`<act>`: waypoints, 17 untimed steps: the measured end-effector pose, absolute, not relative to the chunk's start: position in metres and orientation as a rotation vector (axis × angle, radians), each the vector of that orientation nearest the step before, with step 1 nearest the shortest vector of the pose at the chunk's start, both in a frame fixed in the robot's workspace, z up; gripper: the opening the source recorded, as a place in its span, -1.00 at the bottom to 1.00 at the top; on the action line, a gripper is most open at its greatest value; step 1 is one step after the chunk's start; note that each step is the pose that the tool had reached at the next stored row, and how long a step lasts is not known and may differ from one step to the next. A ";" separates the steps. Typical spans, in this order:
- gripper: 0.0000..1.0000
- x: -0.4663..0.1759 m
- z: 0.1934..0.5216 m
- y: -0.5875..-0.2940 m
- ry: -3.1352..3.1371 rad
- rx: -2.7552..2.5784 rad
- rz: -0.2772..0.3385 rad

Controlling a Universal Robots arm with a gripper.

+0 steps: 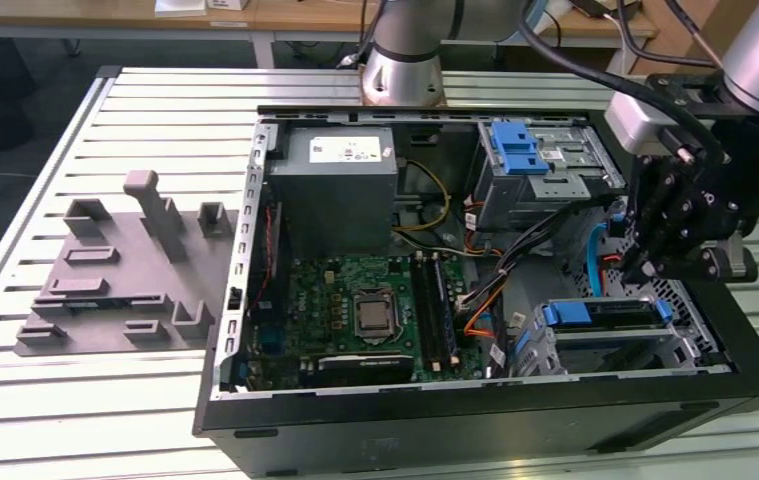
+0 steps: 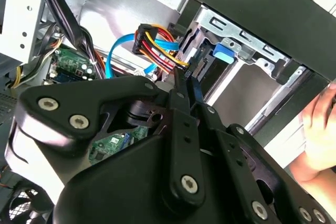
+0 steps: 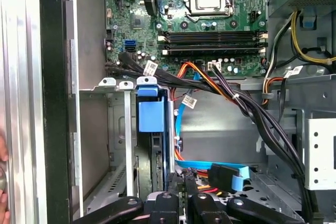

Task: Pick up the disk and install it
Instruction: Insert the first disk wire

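One computer case [image 1: 486,420], one motherboard [image 1: 352,310], one disk [image 1: 599,315].

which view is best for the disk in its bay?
First wrist view: the disk sits edge-on in its bay, blue frame tab facing the camera. Exterior view shows its blue end from farther off, below the hand. Second wrist view shows only a blue tab.

A robotics lab or workshop: an open computer case [image 1: 486,400] lies on a slatted aluminium desk [image 1: 112,130] beside grey fixtures [image 1: 119,270].
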State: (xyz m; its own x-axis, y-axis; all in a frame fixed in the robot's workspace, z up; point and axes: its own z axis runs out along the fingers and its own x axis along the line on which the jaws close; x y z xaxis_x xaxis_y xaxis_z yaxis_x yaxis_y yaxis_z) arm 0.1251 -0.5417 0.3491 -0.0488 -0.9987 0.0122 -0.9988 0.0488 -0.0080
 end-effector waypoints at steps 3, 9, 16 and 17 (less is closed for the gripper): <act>-0.67 0.125 0.348 -0.545 -2.273 2.164 0.022; -0.67 0.125 0.347 -0.549 -2.273 2.164 0.022; -0.67 0.125 0.343 -0.549 -2.270 2.161 0.016; -0.67 0.125 0.343 -0.550 -2.270 2.161 0.016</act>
